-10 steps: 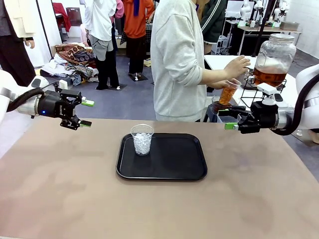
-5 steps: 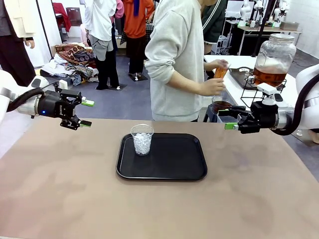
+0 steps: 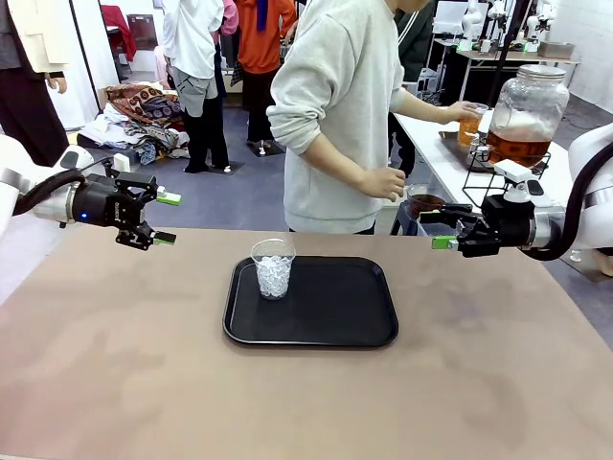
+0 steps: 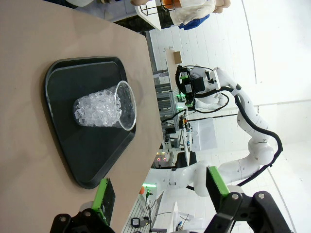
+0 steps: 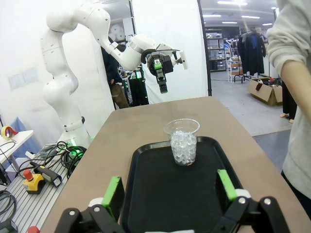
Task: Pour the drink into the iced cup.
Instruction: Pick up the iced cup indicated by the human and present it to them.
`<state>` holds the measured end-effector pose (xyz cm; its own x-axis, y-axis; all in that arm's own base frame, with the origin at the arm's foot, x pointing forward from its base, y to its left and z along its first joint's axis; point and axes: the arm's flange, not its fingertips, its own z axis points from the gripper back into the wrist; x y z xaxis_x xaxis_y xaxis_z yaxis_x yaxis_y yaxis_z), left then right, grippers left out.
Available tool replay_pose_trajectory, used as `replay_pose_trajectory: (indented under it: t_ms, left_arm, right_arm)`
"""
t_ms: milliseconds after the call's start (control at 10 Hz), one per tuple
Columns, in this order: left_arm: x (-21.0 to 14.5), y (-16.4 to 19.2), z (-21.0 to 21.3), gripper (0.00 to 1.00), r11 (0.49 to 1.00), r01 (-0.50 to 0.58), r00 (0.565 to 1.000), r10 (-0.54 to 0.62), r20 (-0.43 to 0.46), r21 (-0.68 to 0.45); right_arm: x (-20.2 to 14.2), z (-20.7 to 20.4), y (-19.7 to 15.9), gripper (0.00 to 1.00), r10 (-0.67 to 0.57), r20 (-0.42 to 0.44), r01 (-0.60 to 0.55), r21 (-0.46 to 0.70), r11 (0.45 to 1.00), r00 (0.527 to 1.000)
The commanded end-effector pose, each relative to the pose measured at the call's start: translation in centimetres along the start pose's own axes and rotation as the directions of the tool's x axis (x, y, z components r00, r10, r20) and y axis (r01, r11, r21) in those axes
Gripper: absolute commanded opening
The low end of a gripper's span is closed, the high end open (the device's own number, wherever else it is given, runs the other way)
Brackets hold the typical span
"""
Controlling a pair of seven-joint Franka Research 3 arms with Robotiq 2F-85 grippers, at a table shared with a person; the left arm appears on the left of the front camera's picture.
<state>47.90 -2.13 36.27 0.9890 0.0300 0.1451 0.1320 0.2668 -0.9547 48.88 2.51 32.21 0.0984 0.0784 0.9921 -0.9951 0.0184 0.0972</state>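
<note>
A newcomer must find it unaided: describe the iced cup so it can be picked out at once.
On the brown table lies a black tray. Near the tray's far left corner stands the iced cup, upright. It is clear and packed with ice, unlike the amber-filled cup the person holds.

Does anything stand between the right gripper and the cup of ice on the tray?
Nothing visible does. In the right wrist view the cup of ice stands upright on the black tray, straight ahead of the right gripper, whose fingers are open, with just bare tray before it.
</note>
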Motion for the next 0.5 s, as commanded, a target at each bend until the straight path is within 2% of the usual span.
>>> replay_pose_trajectory:
  t_ms: [0, 400]
  left_arm:
    - [-0.10, -0.02, -0.06, 1.00, 1.000, 0.012, 1.000, -0.011, 0.011, -0.011]
    - [-0.10, -0.02, -0.06, 1.00, 1.000, 0.012, 1.000, -0.011, 0.011, -0.011]
  right_arm:
    - [0.31, -0.12, -0.09, 1.00, 0.004, -0.003, -0.004, 0.002, 1.000, 1.000]
    - [0.31, -0.12, -0.09, 1.00, 0.004, -0.003, -0.004, 0.002, 1.000, 1.000]
